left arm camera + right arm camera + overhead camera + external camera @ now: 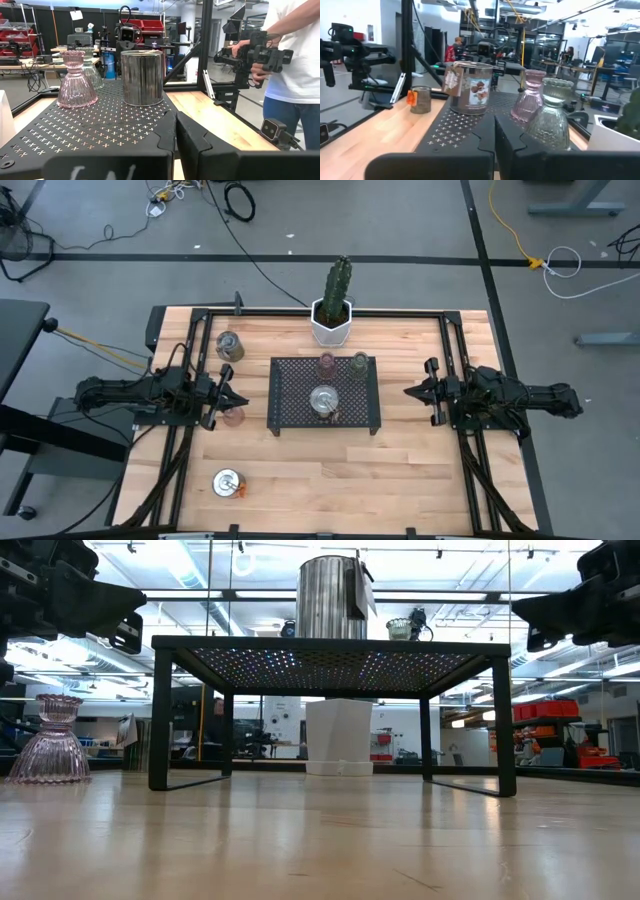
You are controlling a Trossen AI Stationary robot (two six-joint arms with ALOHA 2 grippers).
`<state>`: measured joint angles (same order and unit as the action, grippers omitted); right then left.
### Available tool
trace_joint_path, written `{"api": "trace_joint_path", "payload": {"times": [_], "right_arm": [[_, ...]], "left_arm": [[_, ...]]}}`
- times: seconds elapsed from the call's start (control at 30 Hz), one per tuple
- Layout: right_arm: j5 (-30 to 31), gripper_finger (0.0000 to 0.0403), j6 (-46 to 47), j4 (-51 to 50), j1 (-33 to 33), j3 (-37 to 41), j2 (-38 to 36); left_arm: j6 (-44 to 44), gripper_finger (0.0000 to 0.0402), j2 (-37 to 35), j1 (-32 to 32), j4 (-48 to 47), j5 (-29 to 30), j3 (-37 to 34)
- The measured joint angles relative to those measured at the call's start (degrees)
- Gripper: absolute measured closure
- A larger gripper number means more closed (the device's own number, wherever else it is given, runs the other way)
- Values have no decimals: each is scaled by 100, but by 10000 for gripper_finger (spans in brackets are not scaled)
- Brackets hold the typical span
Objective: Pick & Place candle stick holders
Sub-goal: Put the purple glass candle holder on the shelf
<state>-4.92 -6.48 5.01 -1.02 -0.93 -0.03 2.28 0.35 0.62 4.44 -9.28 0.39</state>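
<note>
Holders on tray: a silver holder is standing on the black mesh tray, toward its near edge; a pinkish glass holder and a greenish glass holder are sitting side by side at its far edge.
Holders off tray: a second silver holder is resting on the wooden table left of the tray, a third silver holder is lying near the table's front-left corner with an orange tag, and a pale pink glass holder is sitting just beside the left gripper.
Left gripper: hovering left of the tray, fingers pressed together, gripping nothing.
Right gripper: waiting right of the tray, fingers closed, empty.
Behind tray: a white cactus pot is standing at the far edge.
Room: a person in a white shirt is standing beyond the table.
</note>
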Motion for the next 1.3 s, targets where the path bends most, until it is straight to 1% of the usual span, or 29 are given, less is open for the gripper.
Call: {"api": "trace_joint_path", "payload": {"times": [0.5, 0.87, 1.1, 1.3], "right_arm": [[0, 401, 0, -357, 0, 0, 2], [9, 401, 0, -366, 0, 0, 2], [435, 401, 0, -450, 0, 0, 2], [450, 401, 0, -459, -1, 0, 2]], "left_arm": [[0, 383, 1, 1, 1, 0, 0], [0, 383, 1, -1, 1, 0, 1], [0, 383, 1, -2, 1, 0, -1], [0, 383, 1, -2, 1, 0, 1]]}}
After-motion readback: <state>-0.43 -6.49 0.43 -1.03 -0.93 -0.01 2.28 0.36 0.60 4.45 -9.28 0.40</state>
